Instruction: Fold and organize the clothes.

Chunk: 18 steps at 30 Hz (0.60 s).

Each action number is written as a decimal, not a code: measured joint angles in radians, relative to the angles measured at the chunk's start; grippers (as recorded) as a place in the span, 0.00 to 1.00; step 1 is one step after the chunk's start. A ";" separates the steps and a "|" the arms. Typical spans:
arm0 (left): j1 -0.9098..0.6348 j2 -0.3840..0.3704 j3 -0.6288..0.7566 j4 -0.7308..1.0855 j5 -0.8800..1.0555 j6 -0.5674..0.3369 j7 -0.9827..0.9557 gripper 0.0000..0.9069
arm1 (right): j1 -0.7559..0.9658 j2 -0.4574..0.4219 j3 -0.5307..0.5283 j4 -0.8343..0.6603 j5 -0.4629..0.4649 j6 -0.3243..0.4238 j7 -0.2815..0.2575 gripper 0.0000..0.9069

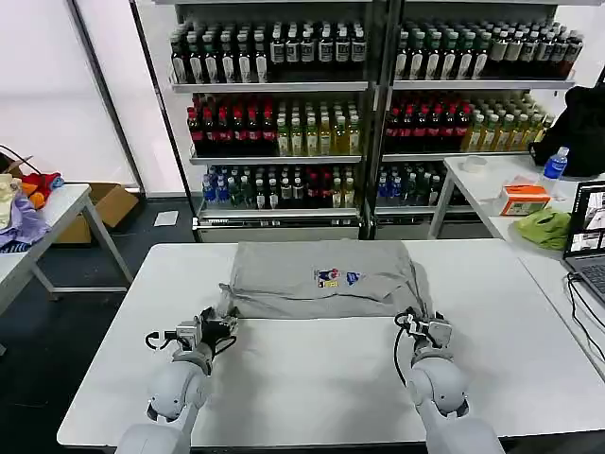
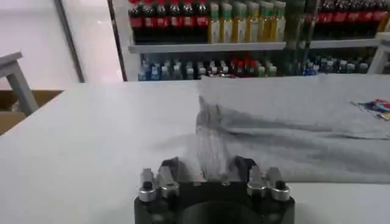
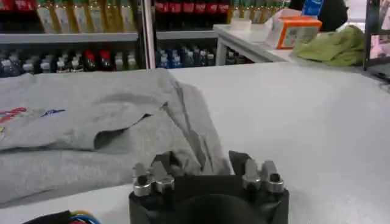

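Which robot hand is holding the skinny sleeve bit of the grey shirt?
The left gripper. Its fingers pinch the thin sleeve strip of the grey shirt; the right gripper bites a wider folded corner.

The shirt (image 1: 321, 279) is seen to be soft matt cloth, light grey and lightly heathered, with creases along its folded edges and a flat printed patch on the chest. The table (image 1: 331, 378) is shown as a smooth white surface with a faint sheen. The left gripper (image 2: 207, 176) and right gripper (image 3: 204, 167) are built of black matt plastic with silvery metal fittings.
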 measured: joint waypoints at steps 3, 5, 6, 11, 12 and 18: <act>0.002 -0.003 0.002 0.002 0.003 -0.002 0.003 0.01 | -0.008 -0.004 0.000 0.007 0.000 -0.001 -0.001 0.00; 0.002 -0.005 0.004 0.004 0.005 -0.003 0.004 0.01 | -0.014 -0.006 0.000 0.013 0.000 -0.001 -0.002 0.00; 0.003 -0.006 0.004 0.004 0.005 -0.003 0.005 0.01 | -0.017 -0.006 0.001 0.017 0.001 -0.002 -0.003 0.00; 0.008 -0.004 0.003 0.002 0.006 -0.006 0.007 0.01 | -0.035 -0.011 0.008 0.036 0.002 -0.003 -0.010 0.00; 0.011 -0.003 0.002 -0.001 0.006 -0.008 0.007 0.01 | -0.039 -0.012 0.009 0.041 0.003 -0.004 -0.012 0.00; 0.031 -0.001 -0.006 -0.023 0.015 -0.019 0.006 0.01 | -0.068 -0.023 0.021 0.084 0.010 -0.007 -0.015 0.00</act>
